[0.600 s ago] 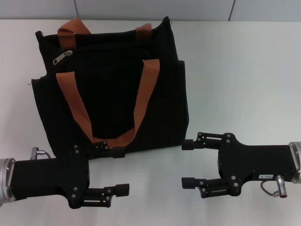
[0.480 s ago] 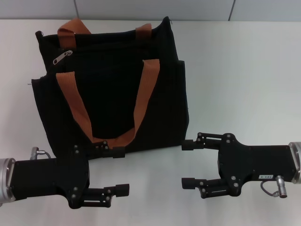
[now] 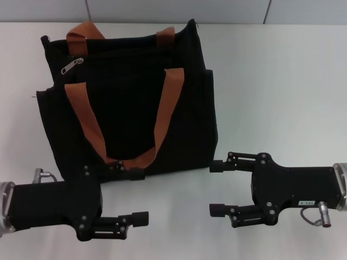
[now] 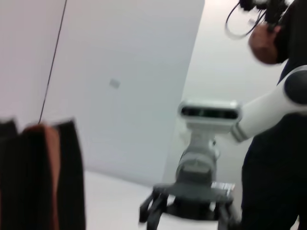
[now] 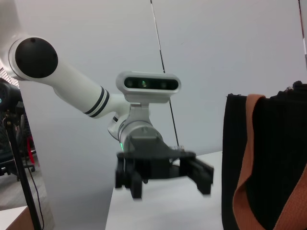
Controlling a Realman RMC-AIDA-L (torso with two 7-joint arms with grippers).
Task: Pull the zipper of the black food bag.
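Both end effectors gape wide and empty, and the zipper (image 3: pixel 72 65) sits far up-left of the left end effector (image 3: pixel 139 196), the nearer one, across the black food bag (image 3: pixel 130 103).

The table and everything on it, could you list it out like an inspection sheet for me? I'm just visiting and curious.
Surface: white table.
Job's things: black food bag stands upright, orange-brown handles uppermost; silver zipper near its far left corner, untouched.
Clutter: nothing seen.
Grippers: left gripper open, at the bag's near edge; right gripper open, on bare table beside the bag.
Cables: short loop at the right wrist.
Surroundings: pale wall panels; a person stands nearby.
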